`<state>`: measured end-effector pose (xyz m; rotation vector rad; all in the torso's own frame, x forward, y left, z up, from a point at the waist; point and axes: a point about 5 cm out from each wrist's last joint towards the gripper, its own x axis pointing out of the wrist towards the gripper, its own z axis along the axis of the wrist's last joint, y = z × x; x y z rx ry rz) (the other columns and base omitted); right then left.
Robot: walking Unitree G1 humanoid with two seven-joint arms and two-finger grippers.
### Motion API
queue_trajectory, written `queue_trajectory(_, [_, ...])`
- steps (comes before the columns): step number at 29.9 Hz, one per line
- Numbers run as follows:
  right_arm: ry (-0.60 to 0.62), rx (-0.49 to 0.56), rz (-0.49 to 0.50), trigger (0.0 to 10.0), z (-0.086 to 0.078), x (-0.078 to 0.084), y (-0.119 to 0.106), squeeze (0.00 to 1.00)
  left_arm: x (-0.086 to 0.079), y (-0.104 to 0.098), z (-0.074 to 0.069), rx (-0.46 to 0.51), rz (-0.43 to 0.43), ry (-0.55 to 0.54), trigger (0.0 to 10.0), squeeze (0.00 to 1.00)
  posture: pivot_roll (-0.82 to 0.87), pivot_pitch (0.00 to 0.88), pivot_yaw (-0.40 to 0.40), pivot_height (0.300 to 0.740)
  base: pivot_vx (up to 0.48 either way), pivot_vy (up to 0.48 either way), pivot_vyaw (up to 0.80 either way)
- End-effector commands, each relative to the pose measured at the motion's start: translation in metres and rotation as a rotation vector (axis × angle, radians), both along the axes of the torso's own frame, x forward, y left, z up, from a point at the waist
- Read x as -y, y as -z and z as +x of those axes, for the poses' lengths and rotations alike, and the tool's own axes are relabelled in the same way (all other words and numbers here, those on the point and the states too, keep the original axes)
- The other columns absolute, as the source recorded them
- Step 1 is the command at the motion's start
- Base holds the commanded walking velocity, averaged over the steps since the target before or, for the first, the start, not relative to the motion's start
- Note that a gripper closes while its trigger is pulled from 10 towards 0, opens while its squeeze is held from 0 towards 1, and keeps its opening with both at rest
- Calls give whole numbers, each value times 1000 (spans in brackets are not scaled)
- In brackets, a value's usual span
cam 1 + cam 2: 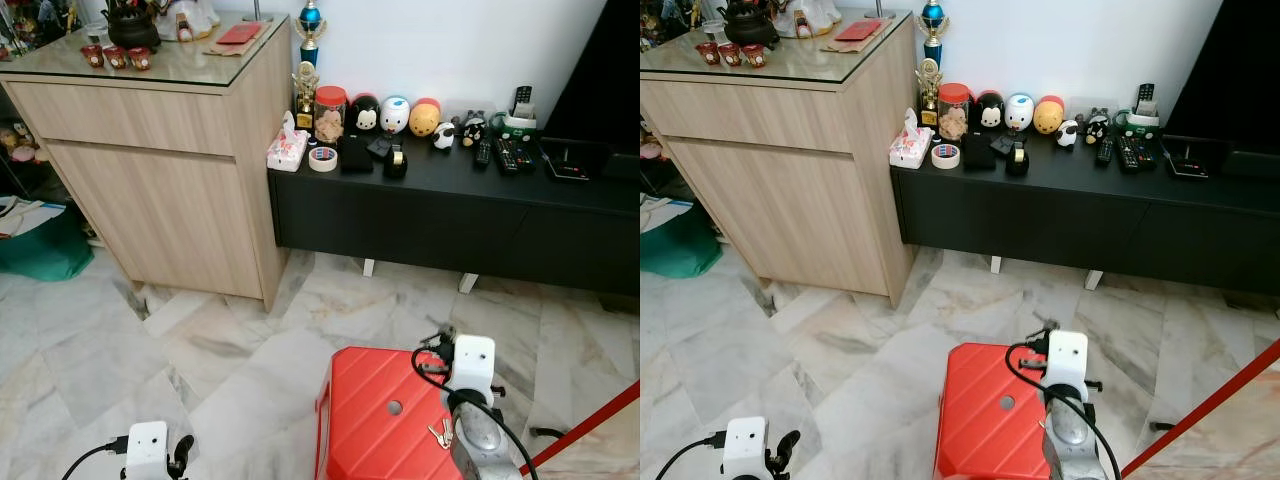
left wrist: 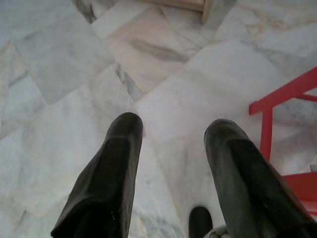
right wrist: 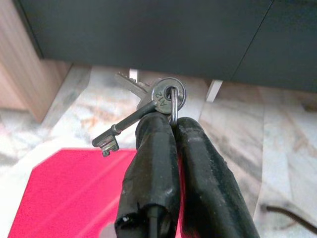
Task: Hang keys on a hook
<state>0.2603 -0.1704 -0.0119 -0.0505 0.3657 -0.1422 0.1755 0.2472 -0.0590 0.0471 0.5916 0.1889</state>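
Hanging low over the marble floor (image 1: 200, 380), the left gripper (image 2: 173, 148) is spread and empty. Further right, above the red stool (image 1: 370, 420), the right gripper (image 3: 174, 131) pinches the keys (image 3: 148, 106) by their ring alone — a jolt could swing them free, I reckon.
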Motion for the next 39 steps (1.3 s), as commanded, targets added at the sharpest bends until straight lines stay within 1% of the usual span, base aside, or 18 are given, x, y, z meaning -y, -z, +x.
queue_trajectory(1, [3, -12, 1, 10000, 1, 1, 1, 0, 1, 7, -11, -52, -18, -22, 10000, 0, 58, 0, -43, 728, 0, 0, 0])
queue_trajectory(3, [5, -26, 6, 10000, 0, 1, 3, 0, 0, 8, -13, -61, -18, -28, 10000, 0, 59, 0, -44, 728, 0, 0, 0])
queue_trajectory(7, [-14, -125, 30, 10000, -7, -2, 16, 0, -1, 11, -18, -89, -17, -39, 10000, 0, 54, 0, -43, 728, 0, 0, 0])
queue_trajectory(8, [-14, -125, 30, 10000, -7, -2, 16, 0, -1, 11, -18, -89, -17, -39, 10000, 0, 54, 0, -43, 728, 0, 0, 0])
queue_trajectory(9, [-4, -150, 31, 10000, -9, -1, 20, 0, -1, 12, -20, -96, -18, -41, 10000, 0, 54, 0, -43, 728, 0, 0, 0])
queue_trajectory(10, [-4, -150, 31, 10000, -9, -1, 20, 0, -1, 12, -20, -96, -18, -41, 10000, 0, 54, 0, -43, 728, 0, 0, 0])
queue_trajectory(13, [28, -223, 63, 10000, -16, 5, 29, 0, 0, 13, -21, -109, -25, -47, 10000, 0, 57, 0, -42, 728, 0, 0, 0])
queue_trajectory(16, [11, -271, 68, 10000, -22, 5, 35, 0, 0, 14, -20, -114, -28, -49, 10000, 0, 51, 0, -38, 728, 0, 0, 0])
queue_trajectory(19, [-3, -345, 87, 10000, -31, 5, 44, 0, 0, 15, -20, -126, -33, -57, 10000, 0, 49, 0, -30, 728, 0, 0, 0])
queue_trajectory(21, [-10, -407, 96, 10000, -41, 4, 52, 0, 0, 15, -21, -136, -34, -58, 10000, 0, 47, 0, -29, 728, 0, 0, 0])
queue_trajectory(22, [-10, -407, 96, 10000, -41, 4, 52, 0, 0, 15, -21, -136, -34, -58, 10000, 0, 47, 0, -29, 728, 0, 0, 0])
queue_trajectory(24, [-20, -444, 88, 10000, -49, 3, 57, 0, 0, 16, -21, -141, -35, -59, 10000, 0, 49, 0, -29, 728, 0, 0, 0])
queue_trajectory(29, [-14, -467, 96, 10000, -54, 2, 60, 0, 0, 16, -22, -145, -36, -63, 10000, 0, 51, 0, -27, 728, 0, 0, 0])
queue_trajectory(34, [-5, -465, 111, 10000, -54, 1, 60, 0, 3, 18, -24, -151, -36, -62, 10000, 0, 50, 0, -26, 728, 0, 0, 0])
queue_trajectory(39, [-8, -451, 117, 10000, -50, 0, 58, 0, 5, 18, -23, -147, -39, -61, 10000, 0, 53, 0, -29, 728, 0, 0, 0])
